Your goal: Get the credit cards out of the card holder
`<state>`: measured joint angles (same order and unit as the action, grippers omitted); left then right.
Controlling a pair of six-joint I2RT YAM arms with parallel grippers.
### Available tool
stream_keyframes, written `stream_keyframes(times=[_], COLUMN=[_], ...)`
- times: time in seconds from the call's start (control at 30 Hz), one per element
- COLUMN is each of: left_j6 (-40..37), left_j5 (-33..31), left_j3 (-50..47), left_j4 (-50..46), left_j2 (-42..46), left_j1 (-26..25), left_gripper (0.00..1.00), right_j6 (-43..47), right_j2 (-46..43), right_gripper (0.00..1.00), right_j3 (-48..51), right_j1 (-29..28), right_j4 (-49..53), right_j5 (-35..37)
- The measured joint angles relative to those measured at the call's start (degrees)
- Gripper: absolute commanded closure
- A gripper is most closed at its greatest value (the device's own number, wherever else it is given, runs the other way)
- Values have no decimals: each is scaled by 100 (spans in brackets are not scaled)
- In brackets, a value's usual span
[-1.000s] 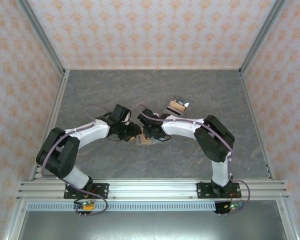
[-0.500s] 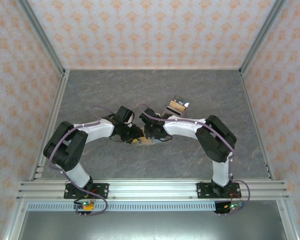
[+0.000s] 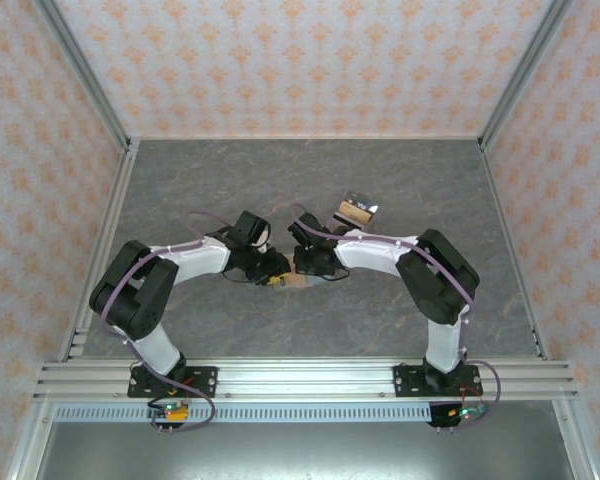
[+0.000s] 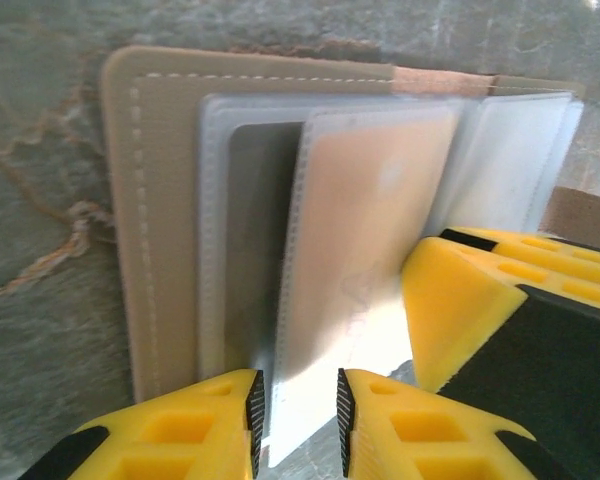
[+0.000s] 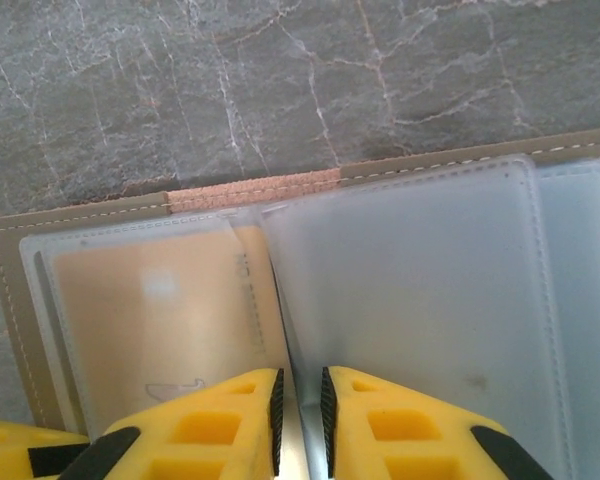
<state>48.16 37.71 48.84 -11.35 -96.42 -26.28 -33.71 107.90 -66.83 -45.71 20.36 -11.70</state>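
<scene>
Narrowly, left gripper [image 4: 295,405], right gripper [image 5: 300,395] astride card holder [image 4: 160,200] sleeves [image 5: 410,280], grip unclear, roomy table [image 3: 230,175]

The credit card's [image 4: 375,200] clear sleeve [image 4: 302,395] sits between the left claw's [image 4: 296,430] parted fingers [image 4: 185,430].

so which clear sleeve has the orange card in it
The sleeve the left pincer straddles: the orange card shows through; neighbouring sleeves look grey.

Left arm [image 3: 185,262], right arm [image 3: 380,252]: white covers, black joints, purple cables [image 3: 205,217]. Fingers [image 4: 180,425] yellow, black ribbed pads [image 4: 253,410].
</scene>
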Motion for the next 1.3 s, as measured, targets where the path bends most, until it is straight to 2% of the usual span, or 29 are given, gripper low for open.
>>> stream_keyframes(times=[0.27,0.4,0.53,0.67,0.9,1.0,1.3], left_j6=[0,-11,-24,-201,-671,-826,-815], left_j5=[87,94,92,55,-337,-522,-415], left_j3=[35,61,72,212,291,323,420], left_j4=[55,74,79,-44,-730,-1056,-1080], left_j2=[-101,-127,-125,-118,249,468,581], left_j1=[-24,-26,-26,-37,11,63,-118], left_gripper=[72,83,92,96,97,92,60], right_j6=[-46,-83,-118,-122,-149,-168,-225], right_j2=[-31,-61,-166,-538,-1517,-1867,-2245], right_gripper=[81,81,76,72,68,67,67], right_j3=[70,120,269,584,935,1062,1226], right_j1=[57,94,146,214,280,280,313], right_j4=[-90,-160,-306,-350,-352,-350,-328], right_j5=[-142,-216,-302,-341,-175,-22,363])
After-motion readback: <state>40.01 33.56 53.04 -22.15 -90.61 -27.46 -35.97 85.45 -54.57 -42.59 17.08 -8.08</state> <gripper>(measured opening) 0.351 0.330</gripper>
